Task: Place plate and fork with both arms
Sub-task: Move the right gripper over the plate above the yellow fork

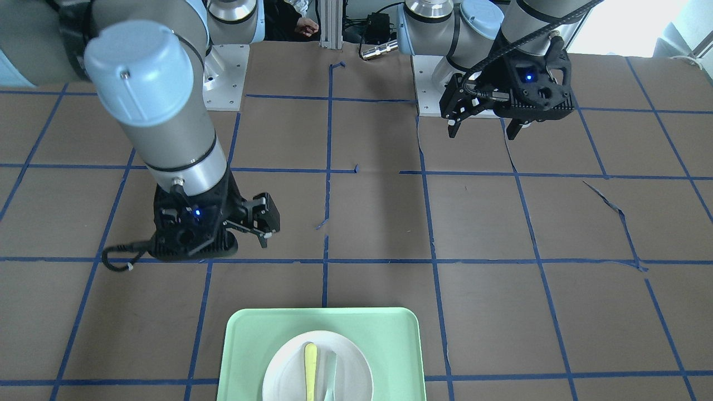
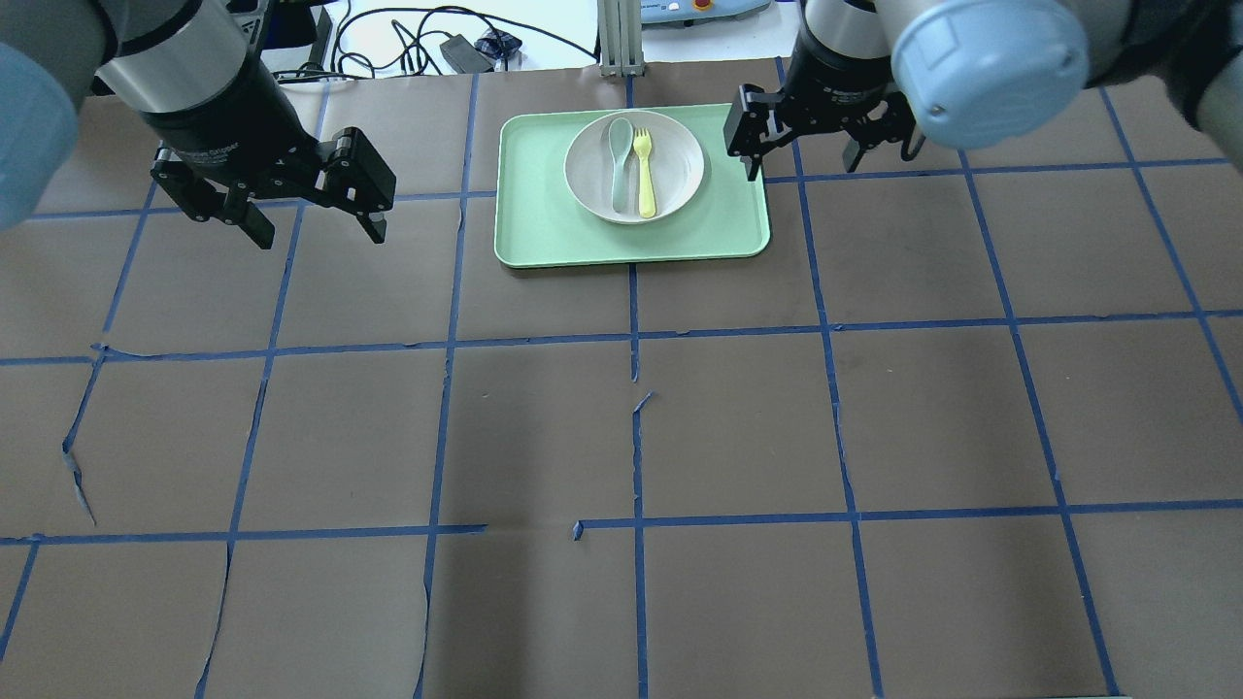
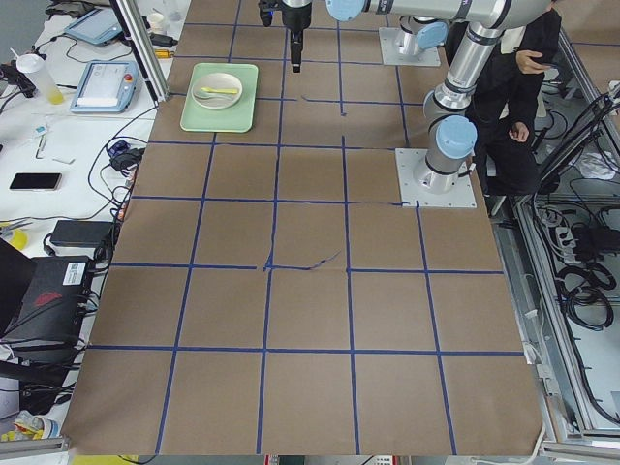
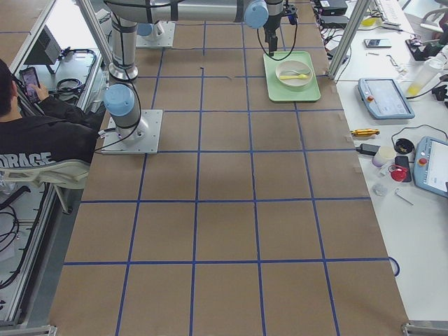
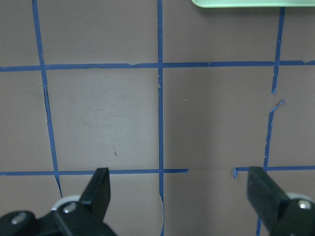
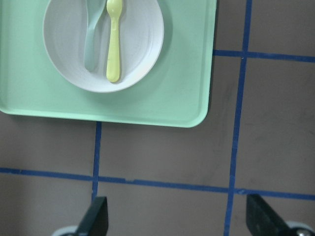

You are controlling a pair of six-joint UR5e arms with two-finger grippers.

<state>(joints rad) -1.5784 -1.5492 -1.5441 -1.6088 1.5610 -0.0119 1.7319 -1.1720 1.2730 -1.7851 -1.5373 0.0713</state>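
Observation:
The white plate sits in a light-green tray at the far middle of the table. The yellow fork lies in the plate beside a pale grey-green spoon. My right gripper is open and empty, just right of the tray's edge. Its wrist view shows the plate, the fork and the tray ahead of its open fingers. My left gripper is open and empty, well left of the tray. The tray's corner is at the top of the left wrist view.
Brown paper with a blue tape grid covers the table. The tape is torn in places near the left edge. Both arm bases stand at the robot's side. Side benches hold tablets and tools.

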